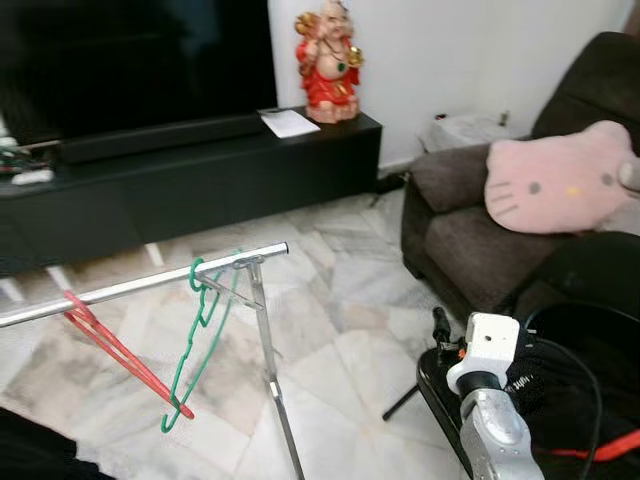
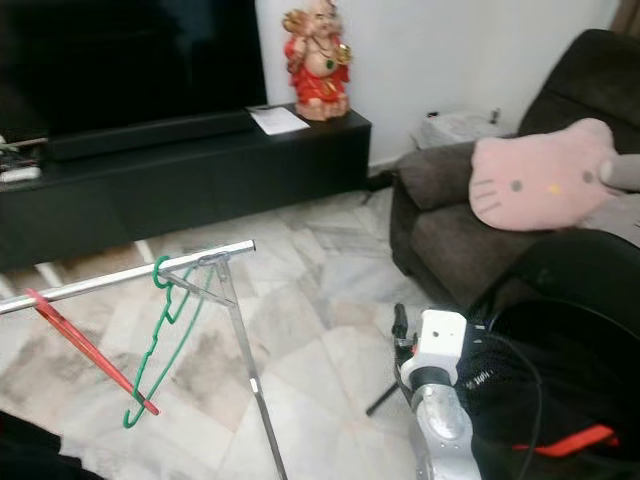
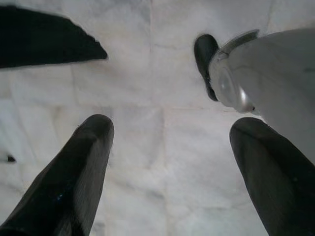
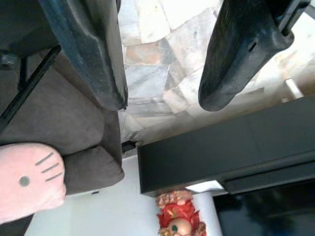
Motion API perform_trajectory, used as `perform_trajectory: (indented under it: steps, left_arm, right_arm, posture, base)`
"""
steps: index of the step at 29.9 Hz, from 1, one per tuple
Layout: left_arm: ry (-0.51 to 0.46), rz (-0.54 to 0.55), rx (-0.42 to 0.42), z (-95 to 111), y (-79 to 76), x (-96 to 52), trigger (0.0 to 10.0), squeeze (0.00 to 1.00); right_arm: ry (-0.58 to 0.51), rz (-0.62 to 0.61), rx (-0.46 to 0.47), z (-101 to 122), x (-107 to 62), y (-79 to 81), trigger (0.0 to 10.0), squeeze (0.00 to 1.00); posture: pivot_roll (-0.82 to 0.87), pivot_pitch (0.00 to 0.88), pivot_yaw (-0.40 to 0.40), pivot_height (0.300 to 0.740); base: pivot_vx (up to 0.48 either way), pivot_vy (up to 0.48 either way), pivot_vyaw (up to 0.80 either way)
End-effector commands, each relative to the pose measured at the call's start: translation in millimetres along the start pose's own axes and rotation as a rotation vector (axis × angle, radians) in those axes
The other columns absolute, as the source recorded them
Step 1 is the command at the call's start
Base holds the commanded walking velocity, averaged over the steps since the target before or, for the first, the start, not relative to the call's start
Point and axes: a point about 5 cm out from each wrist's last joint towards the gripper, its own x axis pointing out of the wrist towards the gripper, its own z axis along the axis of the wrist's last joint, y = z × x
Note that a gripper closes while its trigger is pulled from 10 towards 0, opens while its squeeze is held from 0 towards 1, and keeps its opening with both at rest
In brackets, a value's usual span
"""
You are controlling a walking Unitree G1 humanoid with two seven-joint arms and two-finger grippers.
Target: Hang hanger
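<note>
A green hanger [image 1: 203,340] and a red hanger [image 1: 118,352] hang on the rail [image 1: 130,288]; the right gripper [image 4: 160,103] and the left gripper [image 3: 170,142], away from it, spread wide, holding nothing.

Pale marble floor tiles [image 1: 340,300] with grey and brownish veining run across the room, bright with even light. Along the far side a long, low black TV cabinet [image 1: 200,170] stands against a plain white wall [image 1: 450,50], with a big dark screen [image 1: 130,60] above it. At the cabinet's right end sits a red and gold figurine [image 1: 328,62], a sheet of white paper [image 1: 288,122] lying just beside it. To the right is a dark brown fabric armchair [image 1: 470,230], a pink cat-face cushion [image 1: 560,180] resting on it. A small white bin [image 1: 465,130] stands in the corner between cabinet and chair
</note>
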Motion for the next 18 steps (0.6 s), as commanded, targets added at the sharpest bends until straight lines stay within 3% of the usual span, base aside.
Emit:
perform_trajectory:
  steps: [1, 13, 18]
  left_arm:
    - [0.003, 0.000, -0.005, -0.8, 0.4, -0.1, 10.0, 0.00]
    - [-0.001, -0.004, -0.004, 0.3, 0.1, 0.0, 10.0, 0.00]
    - [-0.003, 0.002, -0.008, 0.4, 0.5, 0.0, 10.0, 0.00]
  right_arm:
    - [0.006, -0.008, -0.002, -0.6, 1.1, -2.4, 10.0, 0.00]
    - [0.002, -0.009, -0.005, -0.2, 2.4, -2.6, 10.0, 0.00]
    - [0.003, -0.009, -0.005, -0.6, 2.4, -2.5, 10.0, 0.00]
  posture:
    - [-0.05, 0.006, 0.055, 0.740]
    - [-0.05, 0.004, 0.053, 0.740]
    - [-0.05, 0.004, 0.053, 0.740]
  base:
    - [0.000, 0.000, 0.00]
    - [0.000, 0.000, 0.00]
    - [0.000, -0.328, 0.00]
